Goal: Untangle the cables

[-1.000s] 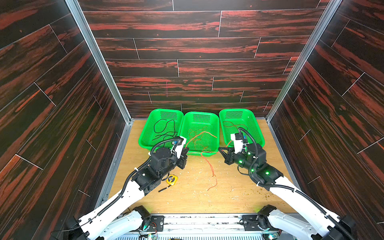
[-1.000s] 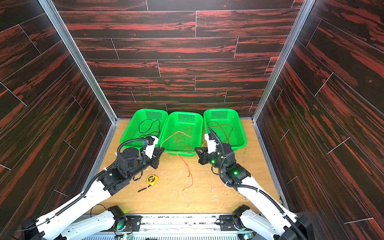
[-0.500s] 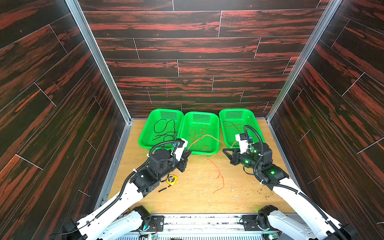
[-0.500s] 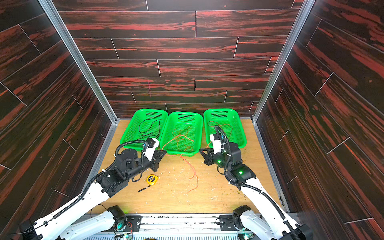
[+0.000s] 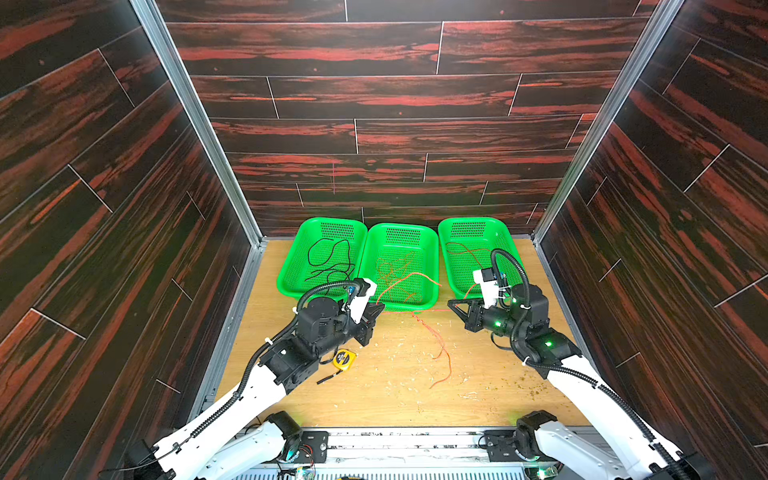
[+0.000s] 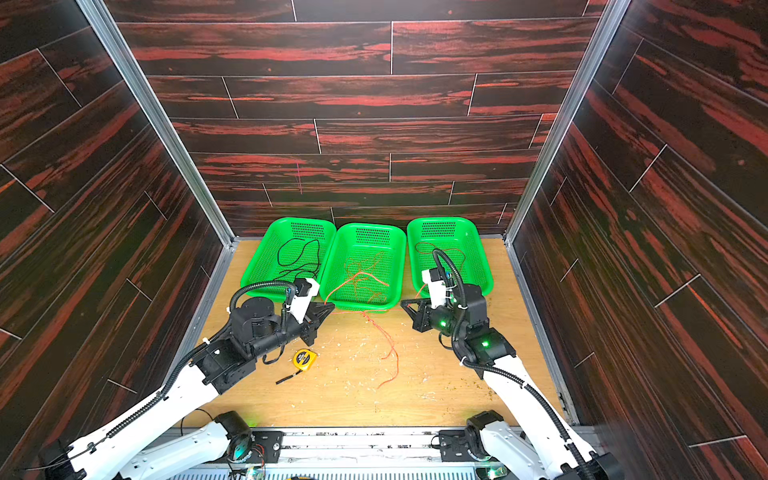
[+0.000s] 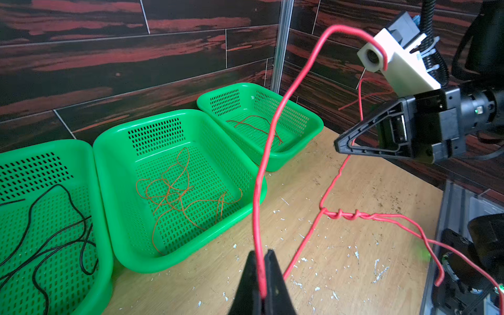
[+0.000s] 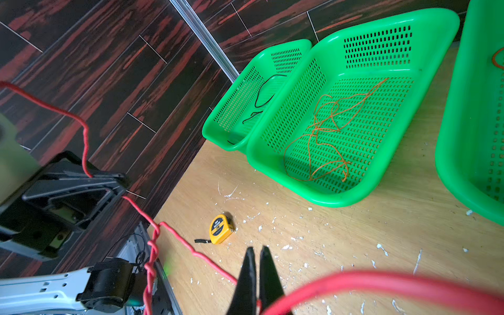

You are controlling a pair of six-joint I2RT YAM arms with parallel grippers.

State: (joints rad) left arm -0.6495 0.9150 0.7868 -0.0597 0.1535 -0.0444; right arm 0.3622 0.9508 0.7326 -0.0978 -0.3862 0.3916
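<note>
red cable (image 7: 272,128) spans the two arms above the counter (image 5: 395,399): left pincer (image 7: 260,256) clenched on one strand, right pincer (image 8: 256,252) clenched on another. between them the strands wind round each other in a tight twist (image 7: 346,216), whose tail trails down toward the counter. black cable (image 7: 57,186) lies in the left basket (image 5: 289,266) and orange cable (image 8: 315,130) in the middle basket (image 7: 101,169), both apart from the red. the wire looks light, limp and kink-holding, with a smooth jacket likely to slip. straight pulling would probably tighten the twist. better holds: each strand just beside the twist, to unwind it.
</note>
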